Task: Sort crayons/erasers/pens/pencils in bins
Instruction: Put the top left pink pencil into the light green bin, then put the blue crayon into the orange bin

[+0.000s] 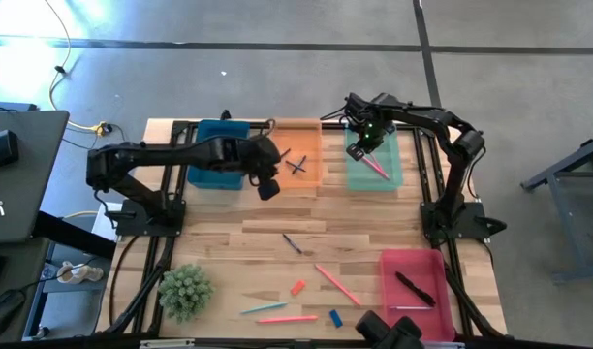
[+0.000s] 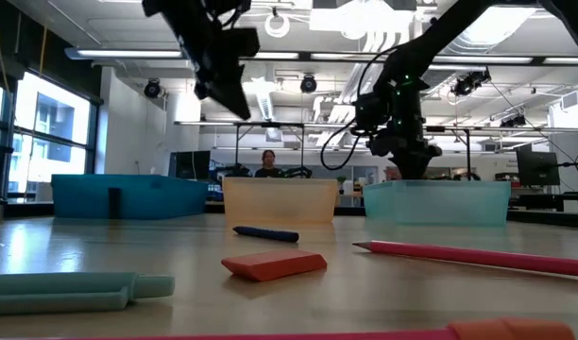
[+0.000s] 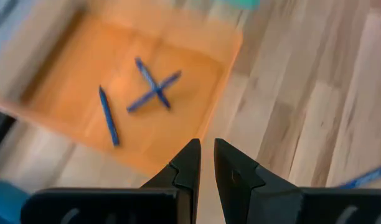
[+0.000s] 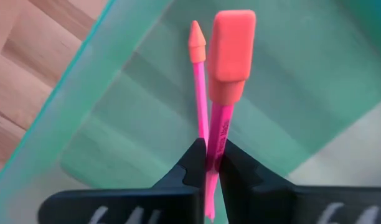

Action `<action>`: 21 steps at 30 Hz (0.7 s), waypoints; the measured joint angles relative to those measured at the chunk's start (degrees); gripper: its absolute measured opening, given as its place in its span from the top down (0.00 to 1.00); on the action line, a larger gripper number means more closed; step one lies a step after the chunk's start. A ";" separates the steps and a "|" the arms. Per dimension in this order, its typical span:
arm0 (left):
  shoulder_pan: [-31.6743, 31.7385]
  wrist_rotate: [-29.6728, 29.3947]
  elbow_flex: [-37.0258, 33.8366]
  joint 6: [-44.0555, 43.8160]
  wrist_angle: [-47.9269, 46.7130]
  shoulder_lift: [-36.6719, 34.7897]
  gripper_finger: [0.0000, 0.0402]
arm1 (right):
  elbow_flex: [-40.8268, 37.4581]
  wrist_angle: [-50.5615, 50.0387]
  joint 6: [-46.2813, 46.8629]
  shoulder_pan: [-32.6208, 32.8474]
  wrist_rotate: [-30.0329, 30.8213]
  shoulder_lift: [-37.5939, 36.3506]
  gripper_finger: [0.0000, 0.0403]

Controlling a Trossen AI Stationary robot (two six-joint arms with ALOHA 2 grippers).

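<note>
- The right gripper (image 4: 210,163) sits over the light green-teal bin (image 1: 393,176) at the upper right of the high view, fingers pinched on a salmon-pink pencil (image 4: 223,106) whose eraser end points away from the wrist; a second pencil (image 4: 199,93) already lies in that bin, so this looks like the pencil tray and the held one is placed for a drop there
- The left gripper (image 3: 206,163) hangs by the near edge of the orange bin (image 3: 116,50), upper middle of the high view, fingers narrowed to a thin gap with nothing between them
- Three crayons (image 3: 152,87) lie in the orange bin, two of them crossed
- Pens (image 1: 414,287) rest in the red-pink bin (image 1: 398,260), lower right
- Unsorted on the wood, lower middle: a dark crayon (image 1: 292,243), a pencil (image 1: 336,284), an orange-red eraser (image 1: 297,287), a blue eraser (image 1: 335,317) and a light blue-green pen (image 1: 264,308)
</note>
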 joint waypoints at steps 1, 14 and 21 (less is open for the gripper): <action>-0.29 -0.08 -0.86 -0.34 -0.29 0.00 0.91 | 0.00 0.02 0.02 0.00 0.02 0.02 0.95; -3.74 -2.70 -3.49 -2.96 -6.69 0.00 0.91 | 0.00 -2.69 2.32 0.02 1.05 -1.04 0.70; -5.33 -2.83 -3.49 -3.53 -11.97 -0.82 0.91 | 0.02 -3.32 5.89 1.15 1.29 -7.52 0.70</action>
